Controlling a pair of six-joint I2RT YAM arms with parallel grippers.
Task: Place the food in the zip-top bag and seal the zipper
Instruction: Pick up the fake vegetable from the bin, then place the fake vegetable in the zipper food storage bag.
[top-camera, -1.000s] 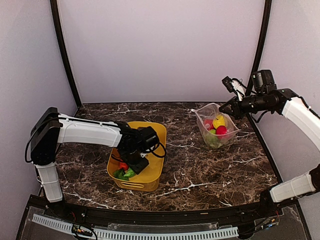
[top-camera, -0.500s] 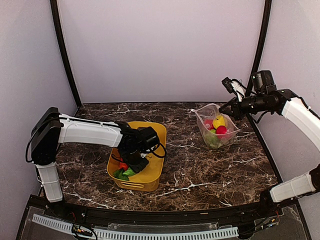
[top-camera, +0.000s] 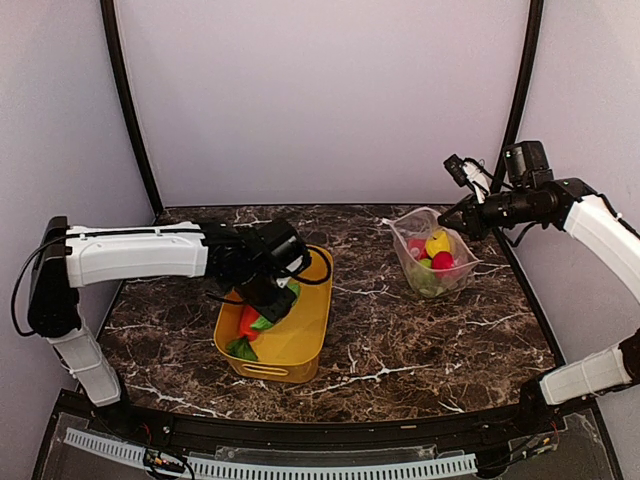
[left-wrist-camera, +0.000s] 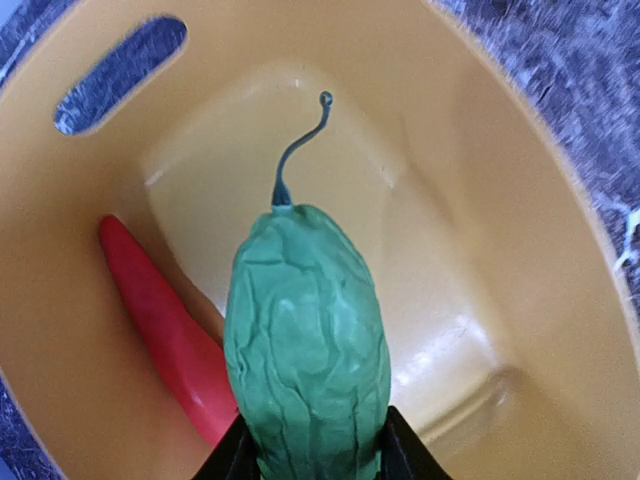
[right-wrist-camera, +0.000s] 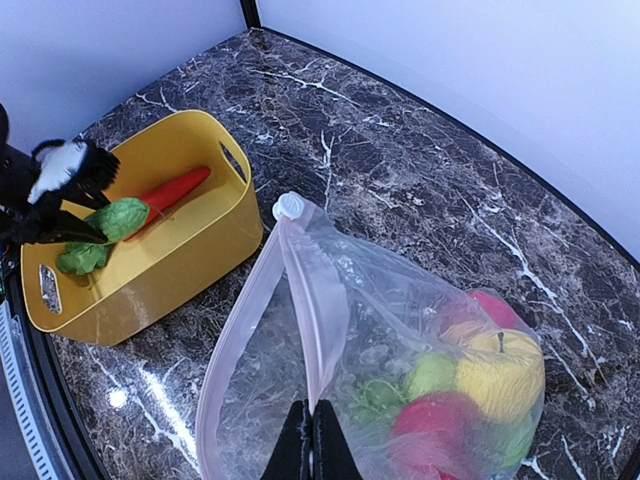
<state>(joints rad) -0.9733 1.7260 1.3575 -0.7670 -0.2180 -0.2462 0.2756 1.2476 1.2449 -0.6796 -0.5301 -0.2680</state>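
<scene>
My left gripper (left-wrist-camera: 312, 455) is shut on a wrinkled green cucumber (left-wrist-camera: 305, 340) and holds it just above the floor of the yellow tub (left-wrist-camera: 480, 200). An orange-red carrot (left-wrist-camera: 170, 335) lies in the tub under it. In the top view the left gripper (top-camera: 270, 300) hangs over the tub's middle. My right gripper (right-wrist-camera: 310, 440) is shut on the pinkish zipper (right-wrist-camera: 312, 320) and holds the mouth of the zip-top bag (right-wrist-camera: 250, 400) up and open. Yellow, red and green food (right-wrist-camera: 503, 372) lies inside the bag (top-camera: 410, 225) at the table's right.
Another green leafy piece (right-wrist-camera: 80, 258) lies at the near end of the tub (top-camera: 300, 345). The zipper's white slider (right-wrist-camera: 288, 207) sits at the far end of the bag's mouth. Dark marble table (top-camera: 400, 340) lies between tub and bag. Walls enclose three sides.
The left gripper has closed on the cucumber and lifted it off the tub floor, moving toward the tub's far side. The right arm and bag have stayed put.
</scene>
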